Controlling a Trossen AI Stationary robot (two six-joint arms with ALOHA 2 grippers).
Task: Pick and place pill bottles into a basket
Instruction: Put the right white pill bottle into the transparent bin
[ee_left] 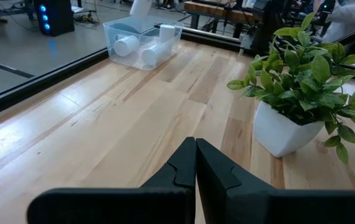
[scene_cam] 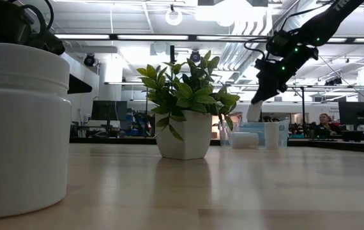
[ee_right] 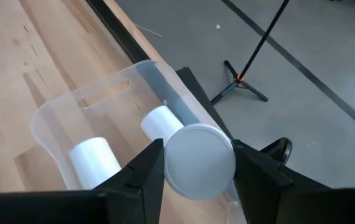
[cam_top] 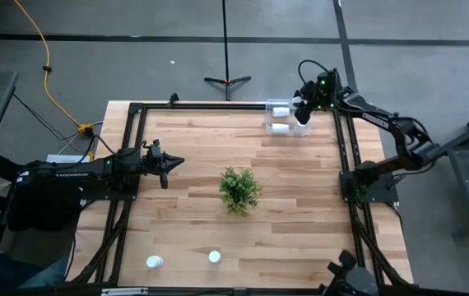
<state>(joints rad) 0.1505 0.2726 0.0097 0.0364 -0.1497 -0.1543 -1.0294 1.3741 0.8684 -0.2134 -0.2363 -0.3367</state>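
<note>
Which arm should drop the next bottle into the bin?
Right. The right pincer is shut on a pill bottle directly above the basket, which holds three bottles already. The left pincer is shut and empty, by the table's left edge, away from the basket.

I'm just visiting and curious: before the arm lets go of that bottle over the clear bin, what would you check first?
1. Right end effector grips a pill bottle: ok.
2. Held bottle is over the basket: ok in the high view.
3. Space left inside beside the three bottles lying there: ok.
4. Height of the held bottle above the basket floor: still high.
5. Left end effector shut, parked far off, left of the plant: ok.
6. Two bottles left on the table's near edge: not ok.
</note>
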